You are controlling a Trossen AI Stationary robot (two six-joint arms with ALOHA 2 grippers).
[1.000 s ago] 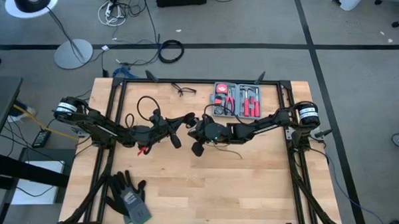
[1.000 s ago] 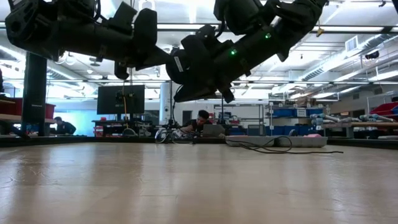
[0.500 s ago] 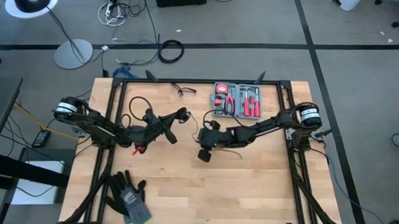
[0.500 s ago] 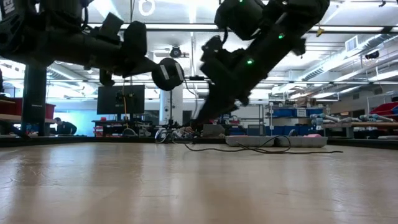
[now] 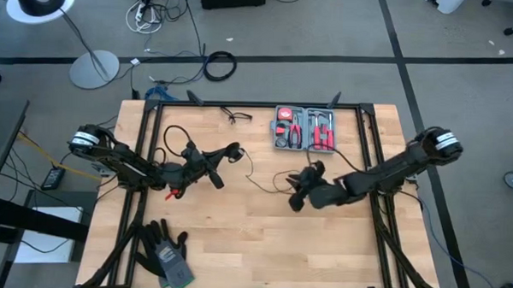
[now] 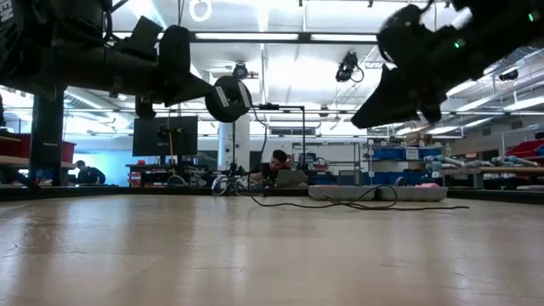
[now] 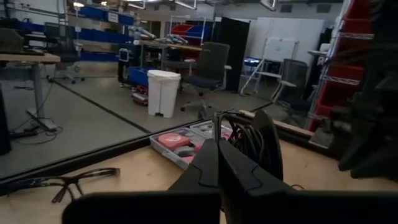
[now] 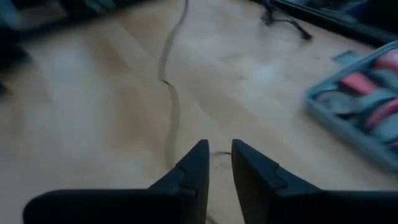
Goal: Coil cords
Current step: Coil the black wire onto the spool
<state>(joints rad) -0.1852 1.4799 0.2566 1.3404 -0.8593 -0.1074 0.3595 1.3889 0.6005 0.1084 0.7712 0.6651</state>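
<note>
Seen from above, a pair of dark gloves (image 5: 165, 252) lies at the near left corner of the wooden table (image 5: 262, 238). Farther in, the left gripper (image 5: 215, 164) is left of centre, fingers pressed together on the cords (image 5: 259, 182): a few loops of the thin black cable are bunched at its fingertips, and a free length trails rightward across the wood to the right gripper (image 5: 296, 181), right of centre. Only the left wrist view shows those loops (image 7: 244, 134) pinched between the closed fingers (image 7: 230, 171), with the glasses-like wire item (image 7: 59, 182) and the tool case (image 7: 183, 140) lying beyond. Only the right wrist view shows the right fingers (image 8: 193, 169) a narrow gap apart, holding nothing, above the cable (image 8: 169, 102) lying slack on the boards. The low view alone shows both grippers raised clear of the tabletop, the small round puck (image 6: 228, 99) hanging at the left gripper (image 6: 191, 81), and a person (image 6: 274, 163) seated in the room behind. At the far edge sits the red-and-grey tool case (image 5: 304, 129).
</note>
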